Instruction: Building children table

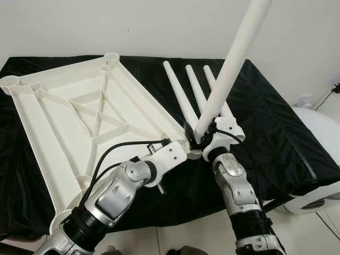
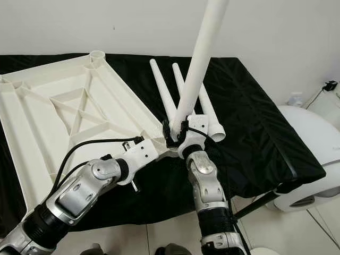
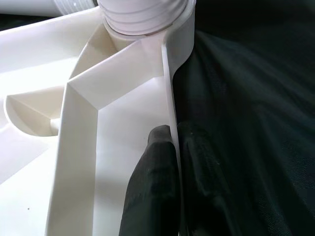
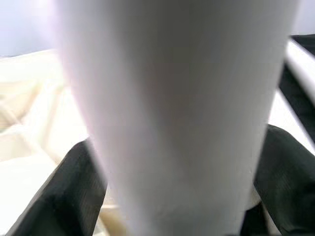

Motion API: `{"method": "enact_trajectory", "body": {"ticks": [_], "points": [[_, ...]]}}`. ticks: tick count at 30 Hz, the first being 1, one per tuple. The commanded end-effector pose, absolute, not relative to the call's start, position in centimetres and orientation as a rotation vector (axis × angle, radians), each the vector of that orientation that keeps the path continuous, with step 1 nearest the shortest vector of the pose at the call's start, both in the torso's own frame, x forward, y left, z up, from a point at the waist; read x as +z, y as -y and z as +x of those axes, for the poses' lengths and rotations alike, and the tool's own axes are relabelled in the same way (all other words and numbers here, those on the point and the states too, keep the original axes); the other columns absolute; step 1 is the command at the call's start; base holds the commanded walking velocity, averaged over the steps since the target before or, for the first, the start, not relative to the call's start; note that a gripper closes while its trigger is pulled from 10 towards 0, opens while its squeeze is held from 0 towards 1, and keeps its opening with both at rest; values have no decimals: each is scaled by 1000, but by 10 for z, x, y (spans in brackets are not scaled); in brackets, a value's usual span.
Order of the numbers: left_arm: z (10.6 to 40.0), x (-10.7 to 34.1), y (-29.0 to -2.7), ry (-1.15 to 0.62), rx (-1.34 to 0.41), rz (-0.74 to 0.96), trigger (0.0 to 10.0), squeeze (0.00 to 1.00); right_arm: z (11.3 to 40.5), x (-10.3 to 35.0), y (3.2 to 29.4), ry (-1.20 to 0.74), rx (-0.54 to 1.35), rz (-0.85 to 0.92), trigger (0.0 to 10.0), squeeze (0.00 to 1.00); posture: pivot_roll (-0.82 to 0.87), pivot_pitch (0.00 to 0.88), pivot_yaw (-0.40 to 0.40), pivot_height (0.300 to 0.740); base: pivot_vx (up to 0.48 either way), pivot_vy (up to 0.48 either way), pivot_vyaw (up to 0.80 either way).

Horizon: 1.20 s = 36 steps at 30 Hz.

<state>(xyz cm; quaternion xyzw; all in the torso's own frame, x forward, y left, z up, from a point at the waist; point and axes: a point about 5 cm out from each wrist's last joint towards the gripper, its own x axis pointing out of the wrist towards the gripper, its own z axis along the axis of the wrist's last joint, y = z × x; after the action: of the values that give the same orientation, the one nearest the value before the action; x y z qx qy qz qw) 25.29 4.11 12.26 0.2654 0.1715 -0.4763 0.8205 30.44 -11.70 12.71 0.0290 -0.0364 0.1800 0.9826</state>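
Observation:
A white plastic tabletop [image 1: 64, 101] lies upside down on the black-covered table, ribs facing up. My left gripper [image 3: 173, 135] is shut on its rim near the front right corner, one black finger [image 3: 152, 177] on each side of the thin wall. My right gripper [image 1: 199, 137] is shut on a white table leg [image 1: 234, 58] that stands tilted up and to the right from that corner. The leg's threaded end [image 3: 142, 17] sits in the corner socket. In the right wrist view the leg [image 4: 177, 108] is between the black fingers [image 4: 74, 196]. Three more legs [image 1: 183, 101] lie side by side on the cloth.
The black cloth [image 1: 265, 117] covers the whole table, with bare cloth to the right of the legs. A white rounded object [image 1: 319, 154] stands off the table's right end. A white wall runs behind, and tiled floor lies below the front edge.

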Motion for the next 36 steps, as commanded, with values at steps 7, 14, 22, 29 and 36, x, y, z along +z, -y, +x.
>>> {"method": "enact_trajectory", "body": {"ticks": [7,14,22,29,36], "points": [[240,107,-32,-433,-1143,559,10000,0,307,120,150,79,583,-4,10000,0,8,0,-90,740,0,0,0],[242,108,-33,-433,-1139,562,10000,0,318,128,168,81,691,-25,10000,0,11,0,-85,740,0,0,0],[243,108,-34,-434,-1132,563,10000,0,327,131,170,63,799,-44,10000,0,16,0,-85,740,0,0,0],[243,109,-35,-433,-1130,564,10000,0,331,128,166,31,861,-76,8471,0,20,0,-84,740,0,0,0],[243,109,-34,-433,-1130,564,10000,0,324,117,165,-2,925,-71,0,0,18,0,-87,740,0,0,0]]}}
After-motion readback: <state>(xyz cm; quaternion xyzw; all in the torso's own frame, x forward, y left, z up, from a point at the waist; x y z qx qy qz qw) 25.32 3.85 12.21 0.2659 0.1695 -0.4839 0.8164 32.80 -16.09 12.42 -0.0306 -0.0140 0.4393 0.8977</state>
